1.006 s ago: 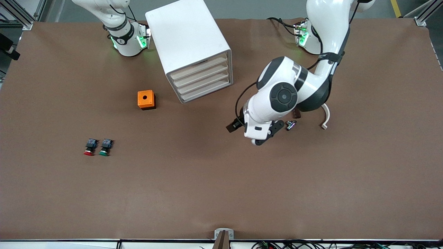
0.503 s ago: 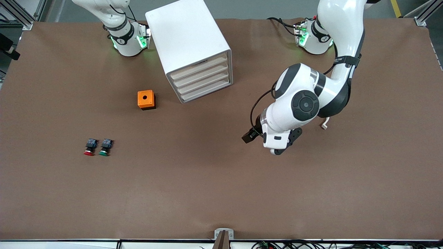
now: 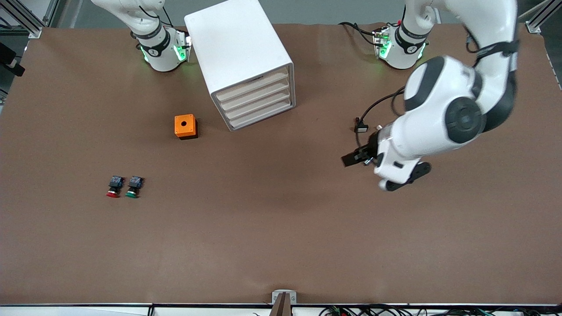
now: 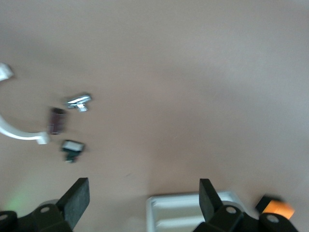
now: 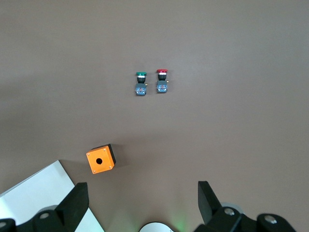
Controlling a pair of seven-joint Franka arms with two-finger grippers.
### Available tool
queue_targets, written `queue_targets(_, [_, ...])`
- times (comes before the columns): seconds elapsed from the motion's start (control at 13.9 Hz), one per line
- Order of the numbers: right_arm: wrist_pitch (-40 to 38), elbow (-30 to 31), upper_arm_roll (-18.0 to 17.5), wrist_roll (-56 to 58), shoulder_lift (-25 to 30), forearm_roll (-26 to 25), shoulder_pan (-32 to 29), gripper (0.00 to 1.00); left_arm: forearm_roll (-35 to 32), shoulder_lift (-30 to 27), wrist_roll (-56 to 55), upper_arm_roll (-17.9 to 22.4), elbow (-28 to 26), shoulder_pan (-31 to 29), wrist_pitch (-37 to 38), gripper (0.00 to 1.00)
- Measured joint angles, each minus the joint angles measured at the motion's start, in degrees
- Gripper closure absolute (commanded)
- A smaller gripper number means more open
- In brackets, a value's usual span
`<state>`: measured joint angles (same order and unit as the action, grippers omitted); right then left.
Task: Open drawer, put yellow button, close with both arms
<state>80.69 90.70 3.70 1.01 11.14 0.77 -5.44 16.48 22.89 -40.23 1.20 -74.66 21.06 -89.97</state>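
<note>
The white cabinet [image 3: 239, 52] stands near the right arm's base. Its uppermost drawer [image 3: 252, 87] is shut, as are the three below. No yellow button shows in any view. My left gripper [image 3: 408, 175] hangs open and empty, high over bare table toward the left arm's end. In its wrist view [image 4: 142, 191] the cabinet [image 4: 193, 212] shows between the fingers. My right gripper [image 5: 140, 193] is open and empty, high up near its base and out of the front view. The right arm waits.
An orange box [image 3: 185, 126] with a round hole sits beside the cabinet. A red-capped button [image 3: 113, 187] and a green-capped button [image 3: 132, 187] lie side by side nearer the camera. Small parts lie under the left arm: a metal piece [image 4: 78, 101], a dark piece [image 4: 56, 120], a white curved strip [image 4: 14, 130].
The left arm has swung away from the cabinet toward its own end of the table, now covering the curved strip. The right arm has not moved.
</note>
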Motion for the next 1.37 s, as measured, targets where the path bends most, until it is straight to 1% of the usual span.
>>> queue_targets(0.14, [0.11,0.01,0.0,0.0,0.0,0.0,0.0,0.0,-2.45,-3.45,6.77,0.0,-0.19,-2.65,5.17,0.0])
queue_targets(0.29, [0.25,0.01,0.02,0.0,0.0,-0.01,0.0,0.0,-5.54,-5.4,11.9,-0.03,-0.74,-3.84,8.71,0.0])
queue_targets(0.5, [0.31,0.04,0.07,0.0,0.0,-0.02,0.0,0.0,-7.74,-8.08,18.79,-0.04,-3.48,-5.89,10.3,0.0])
queue_targets(0.86, [0.3,0.09,-0.01,0.0,0.0,-0.02,0.0,0.0,-11.54,-16.25,29.72,-0.03,-12.93,-10.94,10.44,0.0])
queue_targets(1.01, [0.24,0.12,-0.02,0.0,0.0,-0.02,0.0,0.0,-13.1,-19.12,32.14,-0.03,-17.07,-12.18,9.52,0.0])
queue_targets(1.15, [0.23,0.18,-0.15,0.01,0.0,-0.02,0.01,0.0,-14.86,-21.99,33.49,-0.06,-22.23,-12.26,6.22,0.0])
queue_targets(1.37, [0.19,0.27,-0.95,0.11,0.0,-0.02,0.33,0.0,-15.32,-26.08,36.79,-0.08,-29.1,-13.7,1.74,0.0])
